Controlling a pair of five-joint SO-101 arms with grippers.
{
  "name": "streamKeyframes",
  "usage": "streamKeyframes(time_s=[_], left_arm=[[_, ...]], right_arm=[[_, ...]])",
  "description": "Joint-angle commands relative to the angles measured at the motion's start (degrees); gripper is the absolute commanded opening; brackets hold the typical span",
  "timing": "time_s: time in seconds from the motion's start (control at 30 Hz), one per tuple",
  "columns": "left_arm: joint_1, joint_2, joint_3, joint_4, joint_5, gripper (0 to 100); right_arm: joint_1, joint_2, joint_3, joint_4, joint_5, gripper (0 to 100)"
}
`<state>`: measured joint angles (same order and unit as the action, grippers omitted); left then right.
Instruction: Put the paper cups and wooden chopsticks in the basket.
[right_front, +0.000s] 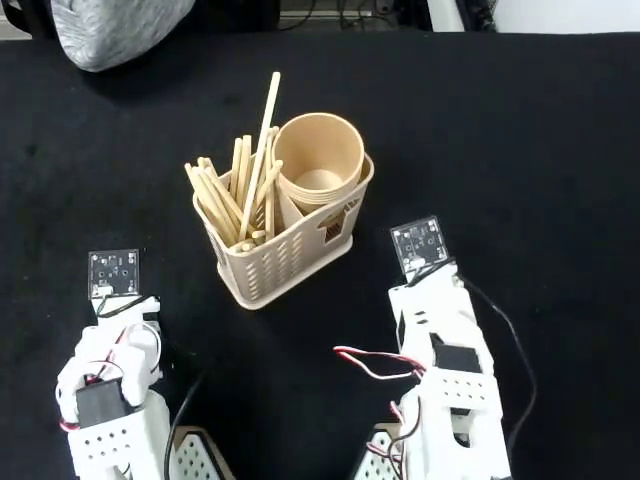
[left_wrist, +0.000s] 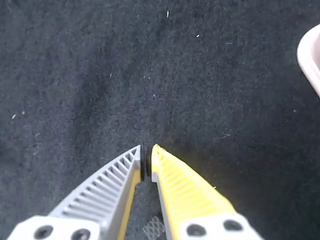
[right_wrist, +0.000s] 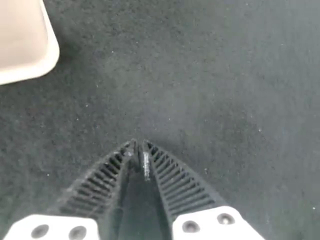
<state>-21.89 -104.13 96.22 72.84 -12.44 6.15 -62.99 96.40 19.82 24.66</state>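
A beige slotted basket (right_front: 285, 255) stands in the middle of the black table. Stacked paper cups (right_front: 318, 160) sit upright in its right compartment. Several wooden chopsticks (right_front: 240, 195) stand in its left compartment, one sticking up higher than the rest. My left gripper (left_wrist: 146, 150), with a grey and a yellow finger, is shut and holds nothing, low over bare cloth left of the basket. My right gripper (right_wrist: 138, 147), with black fingers, is shut and holds nothing, over the cloth right of the basket, whose corner (right_wrist: 25, 45) shows nearby. Both arms are folded back at the near edge (right_front: 110, 400) (right_front: 445, 370).
A grey cloth bundle (right_front: 115, 30) lies at the far left edge of the table. A sliver of the basket's edge (left_wrist: 311, 57) shows in the left wrist view. Black cloth (right_front: 540, 150) covers the table all around the basket.
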Motion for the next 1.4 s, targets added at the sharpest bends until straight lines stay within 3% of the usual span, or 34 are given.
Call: streamKeyframes(time_s=[0.0, 1.37], left_arm=[[0.48, -0.26, 1.1, 0.26, -0.44, 6], [0.31, -0.35, 1.1, 0.26, -0.35, 5]], right_arm=[[1.05, -0.84, -0.04, 0.26, 0.26, 1.5], [0.97, -2.15, -0.04, 2.2, 0.26, 1.4]])
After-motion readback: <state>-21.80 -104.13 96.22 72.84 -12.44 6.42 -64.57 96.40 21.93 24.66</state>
